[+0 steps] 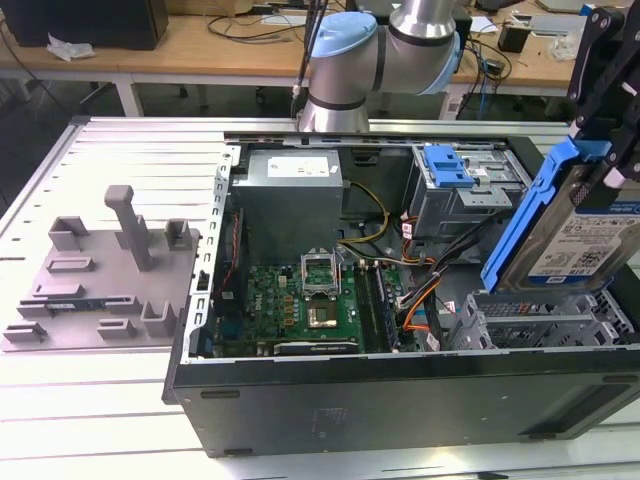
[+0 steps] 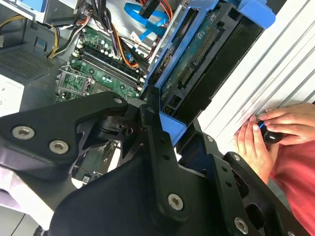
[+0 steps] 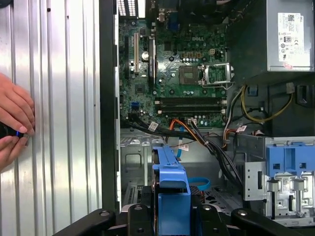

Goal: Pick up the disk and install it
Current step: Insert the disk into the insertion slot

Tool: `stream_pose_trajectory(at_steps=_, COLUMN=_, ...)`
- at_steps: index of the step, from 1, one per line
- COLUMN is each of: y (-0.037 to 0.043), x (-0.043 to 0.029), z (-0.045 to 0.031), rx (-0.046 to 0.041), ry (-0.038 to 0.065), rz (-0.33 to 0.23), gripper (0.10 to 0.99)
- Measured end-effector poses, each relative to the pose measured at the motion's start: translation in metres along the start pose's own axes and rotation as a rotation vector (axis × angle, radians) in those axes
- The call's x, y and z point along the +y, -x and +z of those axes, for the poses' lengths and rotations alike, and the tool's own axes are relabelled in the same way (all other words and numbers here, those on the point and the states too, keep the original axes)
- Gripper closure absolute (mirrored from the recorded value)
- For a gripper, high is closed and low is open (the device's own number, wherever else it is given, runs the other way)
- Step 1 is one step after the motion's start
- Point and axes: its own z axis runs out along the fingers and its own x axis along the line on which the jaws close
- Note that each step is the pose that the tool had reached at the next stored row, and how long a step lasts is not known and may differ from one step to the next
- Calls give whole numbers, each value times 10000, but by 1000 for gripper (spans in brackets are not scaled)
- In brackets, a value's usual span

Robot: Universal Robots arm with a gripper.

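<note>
Disk (image 1: 585,235) clamped in the jaws, long axis steeply tilted, lower end just above the grey drive cage (image 1: 530,325).

Open computer case (image 1: 400,400) lies on the ribbed metal counter (image 1: 90,400). Inside: green motherboard (image 1: 300,305), grey power supply (image 1: 290,190) beside it, orange and black cables (image 1: 415,308), blue latch (image 1: 447,165) on the drive cage. Grey plastic fixture (image 1: 100,270) sits on the counter, at the exterior view's left of the case.

disk (image 1: 590,235): 1 | computer case (image 1: 400,400): 1 | motherboard (image 1: 300,300): 1 | power supply (image 1: 290,195): 1 | grey fixture (image 1: 100,270): 1 | hands (image 2: 288,120) (image 2: 253,147): 2
</note>
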Motion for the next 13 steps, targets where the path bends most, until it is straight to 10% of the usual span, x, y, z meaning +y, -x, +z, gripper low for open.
stream_pose_trajectory(at_steps=13, y=-18, x=-23, z=54, rx=-1, ry=0, rz=-6, gripper=718)
